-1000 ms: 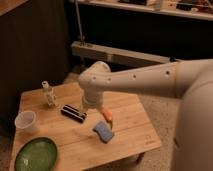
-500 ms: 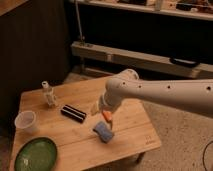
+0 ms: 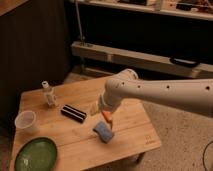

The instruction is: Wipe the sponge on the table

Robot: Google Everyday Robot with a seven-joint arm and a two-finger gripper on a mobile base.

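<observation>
Wooden planks are carrying everything on the low table (image 3: 137, 124). Over them the gripper (image 3: 102, 111) is hanging at the end of the white arm (image 3: 165, 92), well above and behind the sponge (image 3: 103, 131). Whether it is standing apart or together I cannot tell, because the wrist is hiding it, and it is not plainly holding anything. The sponge is lying flat on the table top, lighter face up, nearer the front edge than the back. This fits a gripper coming down for the sponge as well as one lifting off after wiping. An orange stick (image 3: 107, 118) is lying just behind the sponge, right under the gripper. I am judging this the main hazard: any descent aimed slightly too far back would be catching the stick, rolling it or dragging it along. A stroke running forward from the sponge would be risking a push over the front edge. A black striped block (image 3: 73, 112) is sitting behind and left of the sponge, near enough for a leftward sweep to shove it. A clear cup (image 3: 26, 121) and a green plate (image 3: 36, 155) are standing well to the left of the sponge. A small white bottle (image 3: 48, 94) is standing far behind and left of it, looking narrow and easy to tip if the arm is swinging wide.
</observation>
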